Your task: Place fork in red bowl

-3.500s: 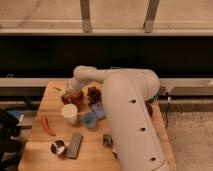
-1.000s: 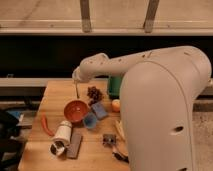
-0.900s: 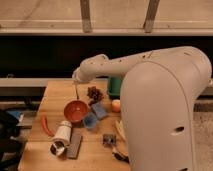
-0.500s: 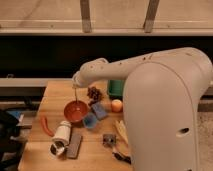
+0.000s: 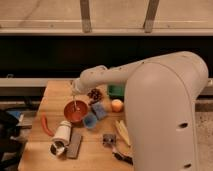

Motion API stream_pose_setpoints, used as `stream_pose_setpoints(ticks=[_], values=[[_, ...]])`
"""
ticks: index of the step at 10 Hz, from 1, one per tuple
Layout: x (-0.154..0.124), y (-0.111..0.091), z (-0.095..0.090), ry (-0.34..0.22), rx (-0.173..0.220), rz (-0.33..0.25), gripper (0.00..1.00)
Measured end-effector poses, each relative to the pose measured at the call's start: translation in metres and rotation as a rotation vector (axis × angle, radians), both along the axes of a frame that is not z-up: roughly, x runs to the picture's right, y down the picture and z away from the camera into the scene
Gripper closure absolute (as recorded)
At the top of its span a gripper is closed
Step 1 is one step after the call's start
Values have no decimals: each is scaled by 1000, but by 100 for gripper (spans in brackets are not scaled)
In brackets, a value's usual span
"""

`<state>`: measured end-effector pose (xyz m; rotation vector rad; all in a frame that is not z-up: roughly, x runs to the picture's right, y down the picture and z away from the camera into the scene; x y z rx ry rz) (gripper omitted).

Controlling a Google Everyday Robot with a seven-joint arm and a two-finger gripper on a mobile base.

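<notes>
The red bowl sits left of centre on the wooden table. My gripper hangs straight above it, at the end of the big white arm that reaches in from the right. It is shut on the fork. The fork is a thin pale handle that hangs upright, with its lower end down inside the bowl.
A white cup lies on its side near the front, next to a grey block and a red chili. Right of the bowl are a blue cup, a blue sponge, an orange, a dark pine cone, a green item and a banana.
My gripper is over the red bowl with the fork, whose lower end now reaches into the bowl. The white cup stood upright before and now lies on its side.
</notes>
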<state>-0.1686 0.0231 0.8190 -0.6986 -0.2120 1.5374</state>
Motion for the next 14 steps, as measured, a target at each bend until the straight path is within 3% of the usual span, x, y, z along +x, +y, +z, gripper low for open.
stream_pose_setpoints(ticks=[3, 6, 10, 14], values=[[-6, 32, 13, -15, -72, 11, 98], [-4, 52, 18, -15, -131, 28, 70], [0, 60, 18, -16, -164, 33, 34], [-1, 58, 16, -17, -158, 22, 32]])
